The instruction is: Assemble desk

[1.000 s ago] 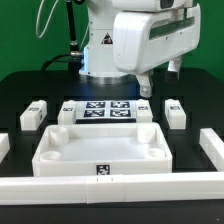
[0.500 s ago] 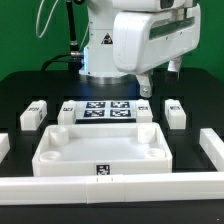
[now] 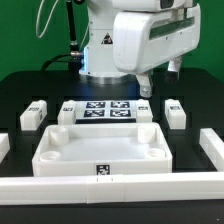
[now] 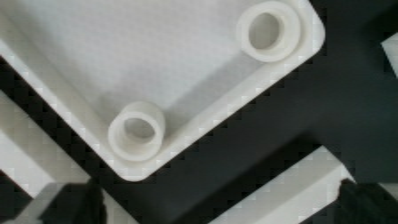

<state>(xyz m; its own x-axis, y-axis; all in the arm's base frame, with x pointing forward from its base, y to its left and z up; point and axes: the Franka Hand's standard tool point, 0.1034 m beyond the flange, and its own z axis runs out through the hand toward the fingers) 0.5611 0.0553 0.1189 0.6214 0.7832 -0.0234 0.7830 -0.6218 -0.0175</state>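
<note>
Black table [image 4: 267,130] lay between the dark fingertips [image 4: 57,203] of the gripper [image 4: 205,205], which were spread wide apart and held nothing. The wrist view looked down on one end of the white tabletop [image 4: 125,60], its raised rim running between two round corner sockets [image 4: 139,130], and the fingers were clear of it. In the exterior view the arm [image 3: 130,40] filled the upper middle of the frame, and the gripper's fingers showed below its bulk. The tabletop [image 3: 70,168] lay rim up in the lower middle of that frame, with a small square tag on its near wall. Just behind it lay the marker board [image 3: 105,110]. Four white legs [image 3: 32,115] lay loose on the table, two close beside the board and two farther out toward the exterior view's left and right. Long white border bars [image 3: 110,188] ran along the near edge and both sides.
</note>
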